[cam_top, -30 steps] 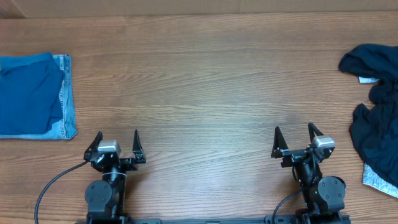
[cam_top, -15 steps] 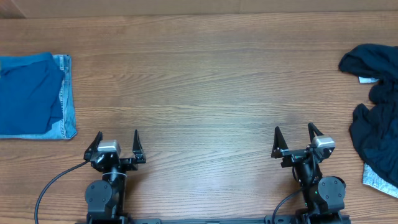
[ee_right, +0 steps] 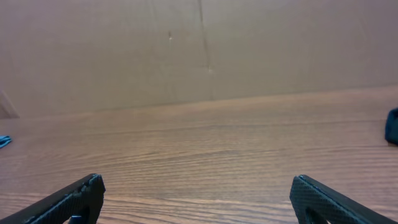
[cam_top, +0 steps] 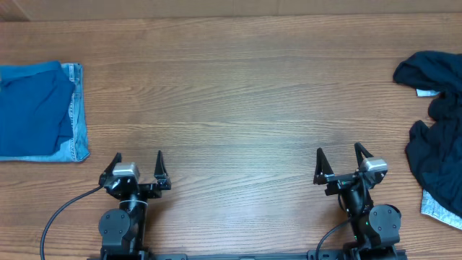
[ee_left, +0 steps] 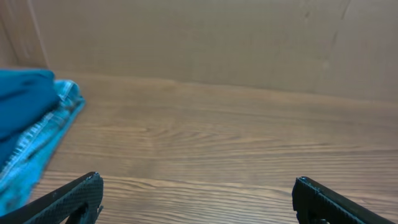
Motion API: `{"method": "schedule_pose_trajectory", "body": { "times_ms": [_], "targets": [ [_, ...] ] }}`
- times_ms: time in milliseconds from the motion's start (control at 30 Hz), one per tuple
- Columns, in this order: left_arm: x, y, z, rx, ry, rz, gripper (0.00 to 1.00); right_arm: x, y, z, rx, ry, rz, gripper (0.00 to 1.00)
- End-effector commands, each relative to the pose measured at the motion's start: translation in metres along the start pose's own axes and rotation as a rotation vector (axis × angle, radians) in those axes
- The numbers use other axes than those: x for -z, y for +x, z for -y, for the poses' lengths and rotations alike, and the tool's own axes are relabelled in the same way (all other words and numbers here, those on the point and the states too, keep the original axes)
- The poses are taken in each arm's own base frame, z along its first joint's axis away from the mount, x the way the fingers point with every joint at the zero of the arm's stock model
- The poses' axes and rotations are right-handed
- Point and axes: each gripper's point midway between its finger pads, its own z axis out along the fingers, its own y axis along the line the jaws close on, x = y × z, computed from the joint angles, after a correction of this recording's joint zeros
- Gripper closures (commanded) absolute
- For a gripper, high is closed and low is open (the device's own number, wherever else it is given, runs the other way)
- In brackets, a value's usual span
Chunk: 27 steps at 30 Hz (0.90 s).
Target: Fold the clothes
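Crumpled dark navy pile (cam_top: 437,137) lying at right edge of surface (cam_top: 231,94), stretching near-to-far, light denim scrap (cam_top: 435,208) peeking out at near end. Pile sitting just right of right tool (cam_top: 339,150), so right arm looking nearer. Right tool and left tool (cam_top: 138,155) both gaping wide, gripping nothing. Folded blue stack (cam_top: 40,110) resting far left.

Looks like a robotics lab bench. Wood-grain worktop (cam_top: 238,94) carries a left arm (cam_top: 119,225) and a right arm (cam_top: 377,220), mounted at the near edge, cable (cam_top: 72,202) trailing. Plain brown board wall (ee_right: 186,50) behind.
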Motion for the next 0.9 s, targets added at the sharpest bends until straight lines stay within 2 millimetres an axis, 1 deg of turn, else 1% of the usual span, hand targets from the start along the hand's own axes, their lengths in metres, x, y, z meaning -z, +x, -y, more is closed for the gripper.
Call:
{"method": "schedule_pose_trajectory", "body": {
  "times_ms": [0, 133, 267, 367, 500, 567, 667, 700, 833, 867],
  "targets": [
    [0.002, 0.000, 0.014, 0.092, 0.077, -0.031, 0.00, 0.003, -0.006, 0.012, -0.032, 0.075, 0.005, 0.00],
    [0.012, -0.015, 0.014, 0.095, 0.057, -0.067, 0.00, 0.010, -0.026, 0.023, -0.030, 0.166, 0.000, 0.00],
    [0.020, -0.040, 0.015, 0.087, 0.045, -0.068, 0.00, 0.012, -0.040, 0.023, -0.027, 0.192, -0.059, 0.00],
    [0.021, -0.050, 0.015, 0.086, 0.036, -0.105, 0.00, 0.009, -0.048, 0.022, -0.024, 0.207, -0.124, 0.00],
    [0.016, -0.054, 0.017, 0.084, 0.024, -0.223, 0.00, -0.002, -0.058, 0.021, -0.017, 0.231, -0.258, 0.00],
    [0.013, -0.057, 0.023, 0.085, 0.047, -0.278, 0.00, -0.009, -0.058, 0.021, -0.012, 0.248, -0.349, 0.00],
    [0.006, -0.063, 0.041, 0.039, 0.141, -0.392, 0.00, -0.018, -0.049, 0.022, -0.031, 0.282, -0.518, 0.00],
    [0.005, -0.064, 0.044, 0.029, 0.154, -0.429, 0.00, -0.021, -0.046, 0.021, -0.049, 0.289, -0.567, 0.00],
    [0.001, -0.060, 0.045, 0.035, 0.142, -0.570, 0.00, -0.036, -0.028, -0.005, -0.108, 0.162, -0.757, 0.00],
    [0.000, -0.058, 0.044, 0.037, 0.138, -0.594, 0.00, -0.039, -0.025, -0.007, -0.114, 0.152, -0.775, 0.00]
  ]
}}
